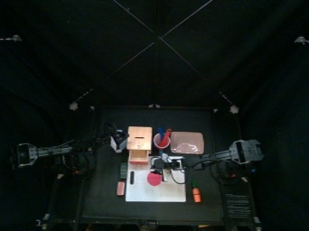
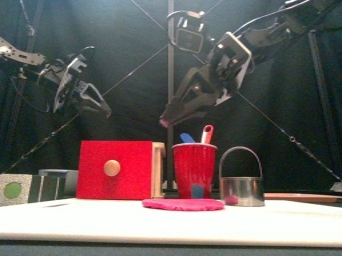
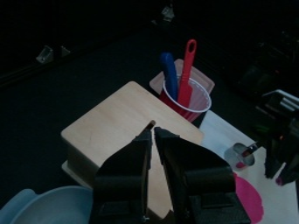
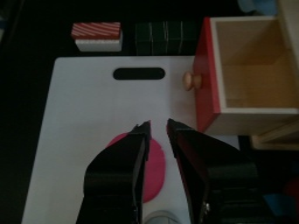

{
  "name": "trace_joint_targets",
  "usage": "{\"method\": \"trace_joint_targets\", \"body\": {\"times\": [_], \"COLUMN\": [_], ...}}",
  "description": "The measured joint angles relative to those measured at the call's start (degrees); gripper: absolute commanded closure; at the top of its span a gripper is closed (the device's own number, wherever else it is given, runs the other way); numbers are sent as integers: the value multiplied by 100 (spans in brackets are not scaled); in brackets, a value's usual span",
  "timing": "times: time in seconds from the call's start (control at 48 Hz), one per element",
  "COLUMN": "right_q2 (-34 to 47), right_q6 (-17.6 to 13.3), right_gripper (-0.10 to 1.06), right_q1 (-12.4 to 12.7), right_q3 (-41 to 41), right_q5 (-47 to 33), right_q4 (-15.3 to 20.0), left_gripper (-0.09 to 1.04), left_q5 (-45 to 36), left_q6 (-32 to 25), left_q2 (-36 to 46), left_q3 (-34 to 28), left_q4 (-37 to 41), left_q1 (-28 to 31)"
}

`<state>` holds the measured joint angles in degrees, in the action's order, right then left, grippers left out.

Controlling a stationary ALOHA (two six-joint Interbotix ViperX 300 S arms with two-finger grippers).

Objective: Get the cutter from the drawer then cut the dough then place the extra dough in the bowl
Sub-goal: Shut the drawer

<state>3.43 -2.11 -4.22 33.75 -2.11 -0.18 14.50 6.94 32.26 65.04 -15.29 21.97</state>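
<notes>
Metal cutter stands beside the dough, so I hold my right gripper over them, empty, jaws barely parted, ready to grab; left gripper hovers pinched shut.

Robotics lab booth — black curtains, small table, left arm, right arm.
</notes>
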Motion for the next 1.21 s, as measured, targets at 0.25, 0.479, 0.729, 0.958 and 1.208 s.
{"method": "trace_joint_targets", "body": {"times": [0.25,0.479,0.729,0.958,1.208], "right_q2": [633,853,967,1072,1116], "right_q6": [0,-9,-9,0,0], "right_gripper": [32,32,32,40,53], "right_q1": [44,114,132,132,123], "right_q3": [-589,-853,-1020,-1239,-1406], "right_q5": [316,457,475,642,835], "right_q4": [-299,-431,-439,-466,-483], "left_gripper": [39,39,40,40,40], "left_q5": [0,-44,-844,-1775,-2549], "left_q6": [-9,-9,-18,-35,-44], "left_q2": [0,0,-413,-1406,-2347], "left_q3": [70,70,-659,-1907,-2856], "left_q4": [0,158,949,2004,2944], "left_q1": [9,105,905,1257,1397]}}
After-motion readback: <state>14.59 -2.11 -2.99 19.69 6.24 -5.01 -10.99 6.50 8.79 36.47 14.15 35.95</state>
